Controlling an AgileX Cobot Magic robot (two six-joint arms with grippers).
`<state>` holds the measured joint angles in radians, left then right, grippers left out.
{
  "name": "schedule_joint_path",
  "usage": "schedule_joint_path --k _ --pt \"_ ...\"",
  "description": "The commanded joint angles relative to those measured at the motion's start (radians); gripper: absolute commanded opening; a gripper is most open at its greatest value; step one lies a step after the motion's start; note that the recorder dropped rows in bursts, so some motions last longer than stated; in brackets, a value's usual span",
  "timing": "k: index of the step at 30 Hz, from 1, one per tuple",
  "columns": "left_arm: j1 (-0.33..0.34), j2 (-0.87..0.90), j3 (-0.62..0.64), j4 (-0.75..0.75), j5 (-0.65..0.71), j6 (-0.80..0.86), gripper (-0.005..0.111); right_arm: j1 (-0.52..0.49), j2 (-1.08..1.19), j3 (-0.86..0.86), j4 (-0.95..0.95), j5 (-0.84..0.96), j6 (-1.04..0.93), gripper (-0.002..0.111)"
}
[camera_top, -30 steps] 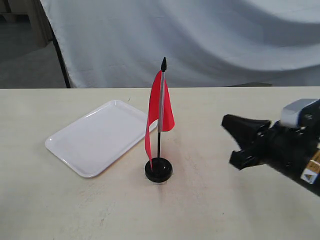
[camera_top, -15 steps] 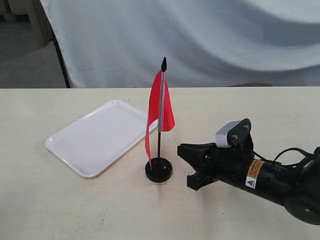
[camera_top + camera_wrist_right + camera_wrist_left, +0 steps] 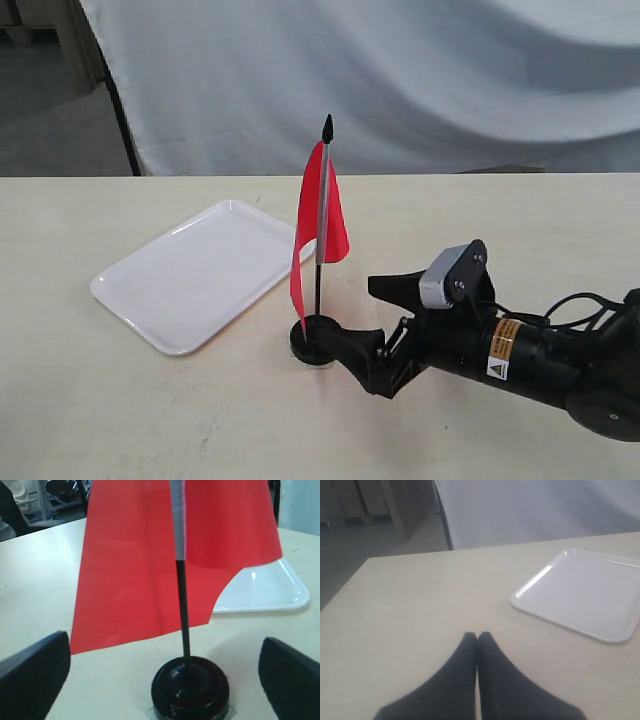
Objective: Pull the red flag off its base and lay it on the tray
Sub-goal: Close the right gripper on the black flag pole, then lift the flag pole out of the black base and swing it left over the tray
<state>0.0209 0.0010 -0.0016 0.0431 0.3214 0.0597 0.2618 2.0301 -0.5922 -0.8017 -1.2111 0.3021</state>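
The red flag stands upright in its round black base at the middle of the table; its cloth hangs from a grey-white pole that turns black lower down. My right gripper is open, low over the table, just right of the base. One finger is nearer the camera and one farther, and the pole stands in line with the gap between them. The white tray lies left of the flag. My left gripper is shut and empty above bare table; it does not show in the exterior view.
A white cloth backdrop hangs behind the table, with a dark stand leg at its left. The right arm's body and cable lie across the table's right front. In the left wrist view the tray is some way from the shut fingers.
My right gripper has come in from the far right toward the flag's base, dropped low and turned, so its open fingers now reach the base. Flag, base and tray have not moved.
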Motion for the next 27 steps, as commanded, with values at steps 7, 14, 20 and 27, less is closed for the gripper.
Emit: schedule_joint_path --k 7,14,20,27 --pt "-0.008 -0.001 0.002 0.005 -0.003 -0.003 0.000 0.001 0.114 -0.183 -0.019 -0.008 -0.010 0.095" --pt "-0.008 -0.001 0.002 0.005 -0.008 -0.003 0.000 0.079 0.171 -0.280 -0.015 -0.008 -0.018 0.095" --pt "-0.008 -0.001 0.002 0.005 -0.012 -0.003 0.000 0.079 0.171 -0.280 -0.013 -0.008 -0.045 0.041" --pt "-0.008 -0.001 0.002 0.005 -0.012 -0.003 0.000 0.079 0.167 -0.278 -0.083 -0.002 -0.094 -0.001"
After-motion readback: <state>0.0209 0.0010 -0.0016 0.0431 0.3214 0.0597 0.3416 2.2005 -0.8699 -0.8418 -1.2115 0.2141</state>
